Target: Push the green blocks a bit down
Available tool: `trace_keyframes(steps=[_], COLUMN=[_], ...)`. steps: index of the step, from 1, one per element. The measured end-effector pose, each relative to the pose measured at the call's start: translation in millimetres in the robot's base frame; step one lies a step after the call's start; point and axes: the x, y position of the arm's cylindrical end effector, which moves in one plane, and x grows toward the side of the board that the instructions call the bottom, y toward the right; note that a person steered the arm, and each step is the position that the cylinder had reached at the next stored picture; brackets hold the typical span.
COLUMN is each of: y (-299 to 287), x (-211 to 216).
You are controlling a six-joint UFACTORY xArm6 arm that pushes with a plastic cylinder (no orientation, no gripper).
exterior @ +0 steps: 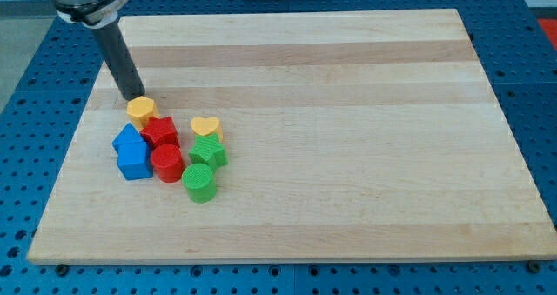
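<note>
Tip: my tip (pixel 137 97) rests on the board (pixel 348 112) at the view's upper left, just above the yellow hexagon (pixel 140 110), touching it or nearly so.
Gripper: there is none; the arm ends in a bare rod, so nothing spreads or pinches.
Green blocks: the green star (pixel 208 151) sits right of the cluster's middle, and the green cylinder (pixel 199 183) sits just below it, at the cluster's bottom edge.
Neighbours: the yellow heart (pixel 206 127) sits directly above the green star, touching or nearly so; the red cylinder (pixel 166 163) is just left of both greens; the red star (pixel 160 130) and two blue blocks (pixel 131 151) lie further left.
Step in hand: as I judge it, getting the tip from the yellow hexagon round to above the greens.
How to do it well: go round the top of the cluster, not through it. Either come down on the yellow heart so it shoves the green star and cylinder, or slip between heart and star if the gap allows.
Push: straight down the view, short, centred on the star.
Risk: an off-centre push could spin the star aside and nudge the red cylinder.
</note>
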Motion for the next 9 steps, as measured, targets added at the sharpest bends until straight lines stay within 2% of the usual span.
trace_keyframes(steps=[2,4,5,6,7,8,9], y=[2,2,6,34,90,136,149], x=[27,25,-28,-59,-23,54,111])
